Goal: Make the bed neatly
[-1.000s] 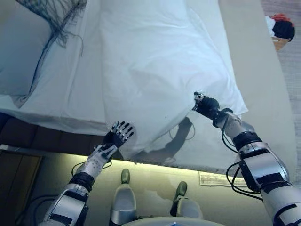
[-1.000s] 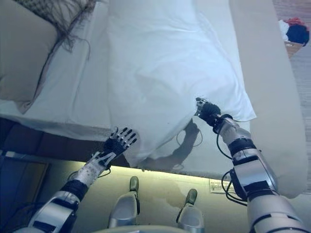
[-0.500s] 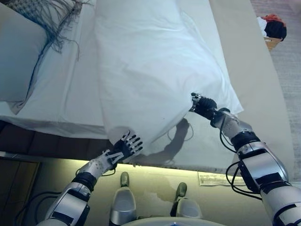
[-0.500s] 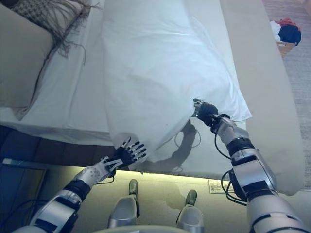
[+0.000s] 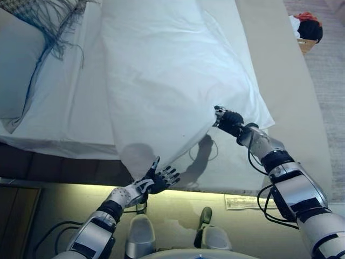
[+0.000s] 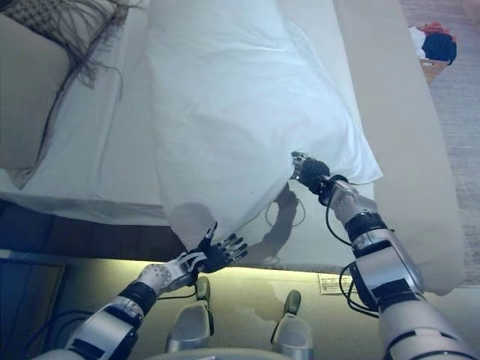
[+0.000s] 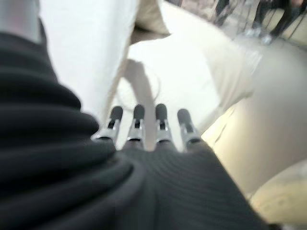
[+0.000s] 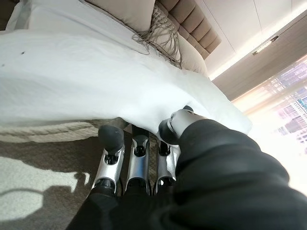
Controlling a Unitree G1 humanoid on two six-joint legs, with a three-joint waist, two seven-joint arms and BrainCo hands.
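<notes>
1. No writing can be read anywhere; a white tag (image 5: 242, 202) on the bed's (image 5: 302, 108) near side shows only a blur.
2. One white duvet (image 5: 172, 70) lies down the middle of the bed, its near corner lifted.
3. The right hand (image 5: 226, 120) pinches the duvet's near edge, fingers curled on the cloth.
4. The left hand (image 5: 159, 179) hangs just below the duvet's lifted corner, fingers spread wide, holding nothing.
5. One fringed throw (image 5: 48, 16) beside the duvet is cut off by the frame.
</notes>
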